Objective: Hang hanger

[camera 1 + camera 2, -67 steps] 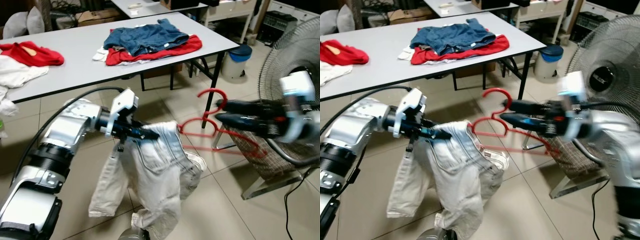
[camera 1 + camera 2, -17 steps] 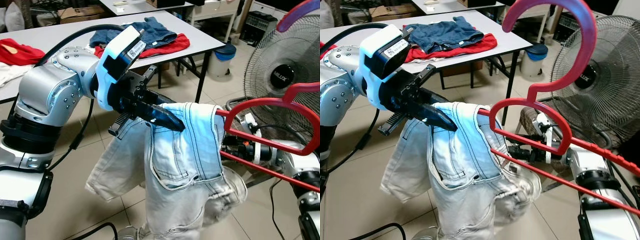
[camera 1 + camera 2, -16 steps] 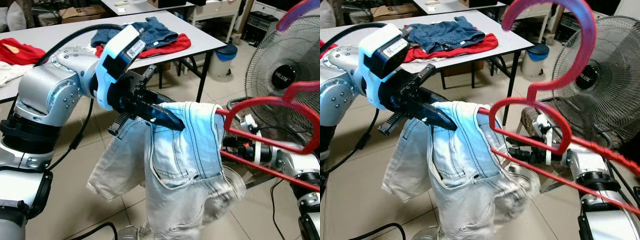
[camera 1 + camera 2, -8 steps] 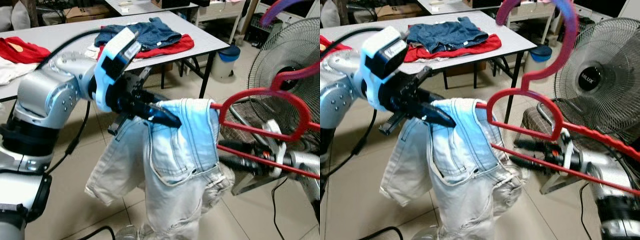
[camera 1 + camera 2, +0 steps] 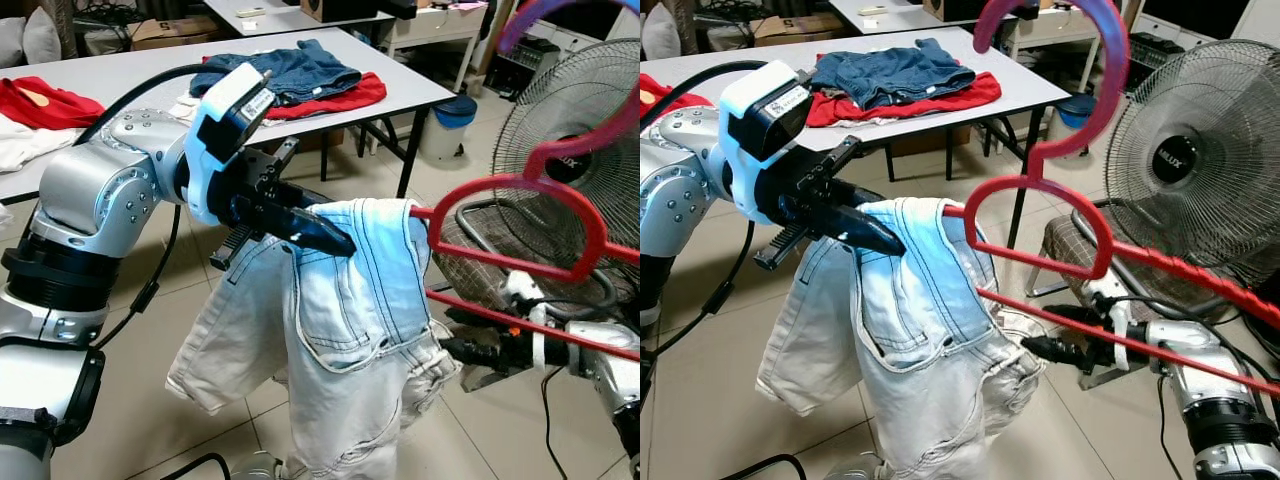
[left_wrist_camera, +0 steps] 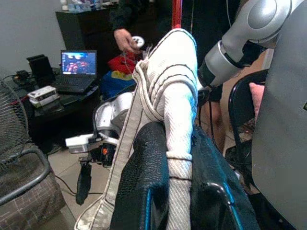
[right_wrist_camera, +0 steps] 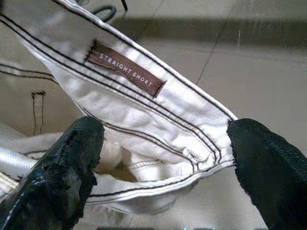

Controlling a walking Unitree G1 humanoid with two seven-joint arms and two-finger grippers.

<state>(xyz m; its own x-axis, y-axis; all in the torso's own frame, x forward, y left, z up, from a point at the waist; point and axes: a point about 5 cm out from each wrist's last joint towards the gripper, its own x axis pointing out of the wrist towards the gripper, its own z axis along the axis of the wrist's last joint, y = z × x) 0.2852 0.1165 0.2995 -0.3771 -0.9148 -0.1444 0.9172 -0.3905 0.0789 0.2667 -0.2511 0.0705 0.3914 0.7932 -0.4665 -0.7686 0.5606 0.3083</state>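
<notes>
Gripping a fold of the pale denim shorts [image 5: 350,300], the left hand [image 5: 325,238] is pinching the cloth between its two black fingers [image 6: 148,191]; the wrist view confirms the fabric is running up between them. The shorts are draping over the end of the red hanger [image 5: 1040,255], which is extending away from the left hand toward the right arm, its hook [image 5: 1080,70] rising well above both hands.

The right hand [image 5: 1060,350] is sitting low, just below the hanger's lower bar, with its fingers spread wide; its wrist view shows the waistband and label lying in the gap between them, not clamped.

Handling judgement: the denim is appearing soft and limp but fairly weighty, hanging in loose folds (legs are dangling below the left hand), so it is likely to slide off a smooth plastic bar if tilted. The hanger is looking stiff, thin and light. The best hold, in my assessment, is on the rigid lower bar or neck near the right hand, keeping the bar level. No rail for the hook is identifiable.
</notes>
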